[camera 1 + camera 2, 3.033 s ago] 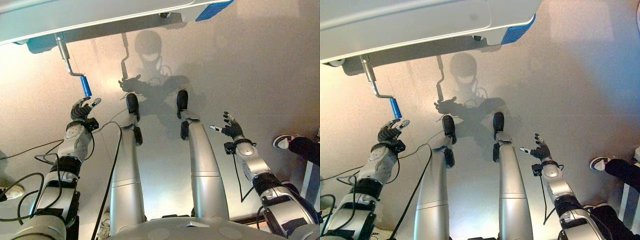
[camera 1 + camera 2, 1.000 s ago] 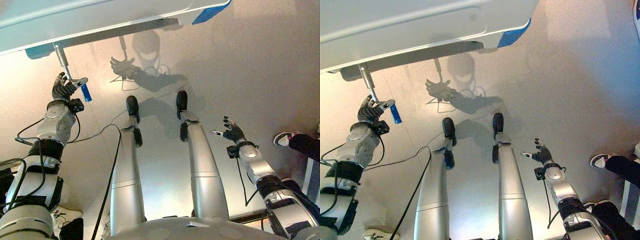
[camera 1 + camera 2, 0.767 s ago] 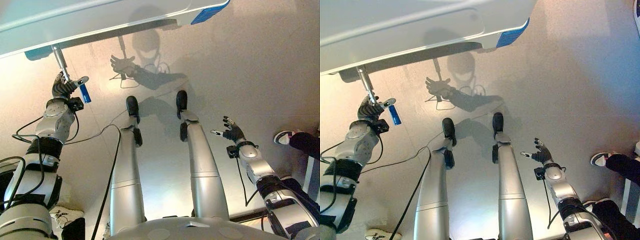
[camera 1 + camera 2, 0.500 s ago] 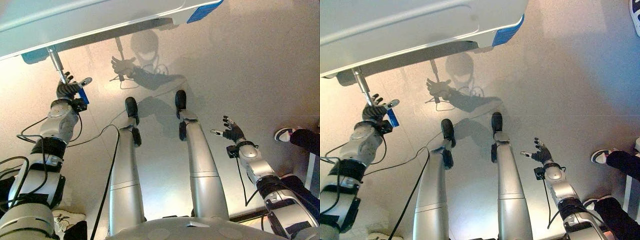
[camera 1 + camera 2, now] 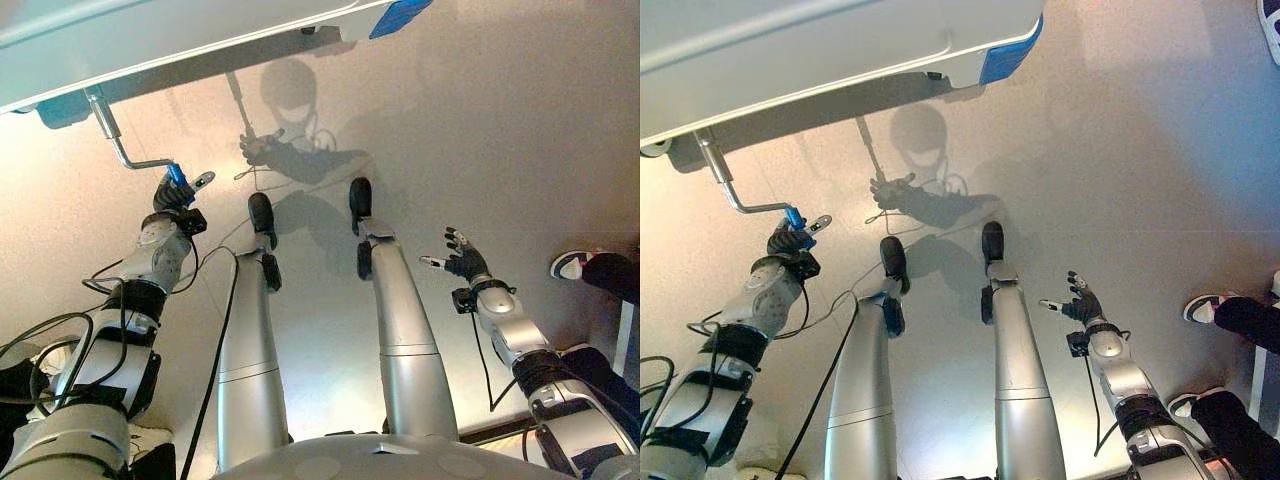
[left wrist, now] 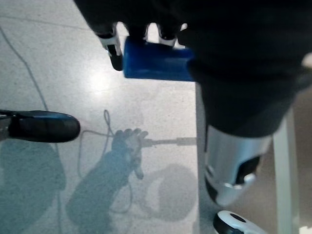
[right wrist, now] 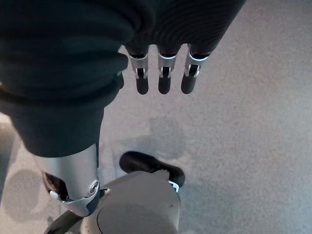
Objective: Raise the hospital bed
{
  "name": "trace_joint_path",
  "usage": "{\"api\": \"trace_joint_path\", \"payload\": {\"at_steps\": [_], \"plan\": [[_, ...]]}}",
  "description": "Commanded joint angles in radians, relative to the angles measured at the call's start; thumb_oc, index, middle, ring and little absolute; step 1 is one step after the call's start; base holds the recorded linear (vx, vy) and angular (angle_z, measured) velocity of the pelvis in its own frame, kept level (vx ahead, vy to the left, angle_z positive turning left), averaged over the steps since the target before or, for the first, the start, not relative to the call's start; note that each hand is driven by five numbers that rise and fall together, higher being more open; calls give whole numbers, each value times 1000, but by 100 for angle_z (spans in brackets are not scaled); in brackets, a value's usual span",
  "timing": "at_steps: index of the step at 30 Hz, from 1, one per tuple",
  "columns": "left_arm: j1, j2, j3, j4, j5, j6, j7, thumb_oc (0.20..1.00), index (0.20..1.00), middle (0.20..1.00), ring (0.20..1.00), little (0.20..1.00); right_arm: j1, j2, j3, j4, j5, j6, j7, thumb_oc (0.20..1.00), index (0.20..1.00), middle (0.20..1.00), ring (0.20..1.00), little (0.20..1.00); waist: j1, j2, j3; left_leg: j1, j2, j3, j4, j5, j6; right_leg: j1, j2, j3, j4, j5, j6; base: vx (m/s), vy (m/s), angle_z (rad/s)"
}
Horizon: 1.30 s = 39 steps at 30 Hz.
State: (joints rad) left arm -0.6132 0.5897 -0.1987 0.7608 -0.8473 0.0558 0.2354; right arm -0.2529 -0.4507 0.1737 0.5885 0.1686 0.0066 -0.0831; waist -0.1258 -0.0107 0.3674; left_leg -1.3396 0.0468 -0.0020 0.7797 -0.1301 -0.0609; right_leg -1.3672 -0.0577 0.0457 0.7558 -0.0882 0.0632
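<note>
The hospital bed's white foot end with a blue corner cap runs across the top. A bent metal crank comes down from under the bed and ends in a blue handle. My left hand is open around that handle. In the left wrist view its fingers are straight beside the blue handle. My right hand hovers open over the floor at the right, holding nothing, its fingers straight.
A person's shoe and dark trouser leg stand at the right edge. The bed overhangs the floor along the top; open floor lies ahead and to the right.
My left hand moved, still open, to the blue handle and has swung it to the right, so the crank's arm now points rightwards. The right hand has stayed still. The camera has shifted slightly.
</note>
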Motion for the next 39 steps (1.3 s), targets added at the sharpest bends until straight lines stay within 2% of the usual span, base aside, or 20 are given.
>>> {"api": "trace_joint_path", "payload": {"at_steps": [1,6,7,8,9,39], "plan": [[26,-21,-6,6,-17,-6,-5,1000,1000,1000,1000,1000,93,-57,19,-76,1,9,-15,1000,1000,1000,1000,1000,-26,39,-38,-26,-69,39,7,45,66,8,26,-72,-56,108,11,0,0,0],[26,-15,-6,-17,-24,-11,2,1000,1000,1000,1000,1000,91,-61,16,-70,4,10,-15,1000,1000,1000,1000,1000,-26,41,-40,-29,-69,36,4,49,65,10,26,-75,-61,111,11,0,0,0],[28,-14,-6,-22,-22,-11,1,583,583,583,583,583,92,-60,16,-70,3,10,-15,1000,1000,1000,1000,1000,-26,41,-40,-30,-68,36,4,49,65,11,26,-75,-62,111,11,0,0,0],[33,-6,-3,-42,-21,-15,2,225,225,225,225,225,93,-60,15,-70,5,9,-13,1000,1000,1000,1000,1000,-24,43,-41,-29,-69,36,4,50,66,11,26,-76,-61,112,11,0,0,0],[34,-6,-3,-42,-21,-15,2,200,200,200,200,200,93,-60,15,-70,5,9,-13,1000,1000,1000,1000,1000,-24,43,-41,-29,-69,36,4,50,66,11,26,-76,-61,112,11,0,0,0],[58,23,21,-74,-9,-30,9,200,200,200,200,200,97,-77,8,-57,-1,4,5,1000,1000,1000,1000,1000,-16,43,-39,-27,-72,41,9,56,67,12,20,-76,-48,119,15,0,0,0]]}}
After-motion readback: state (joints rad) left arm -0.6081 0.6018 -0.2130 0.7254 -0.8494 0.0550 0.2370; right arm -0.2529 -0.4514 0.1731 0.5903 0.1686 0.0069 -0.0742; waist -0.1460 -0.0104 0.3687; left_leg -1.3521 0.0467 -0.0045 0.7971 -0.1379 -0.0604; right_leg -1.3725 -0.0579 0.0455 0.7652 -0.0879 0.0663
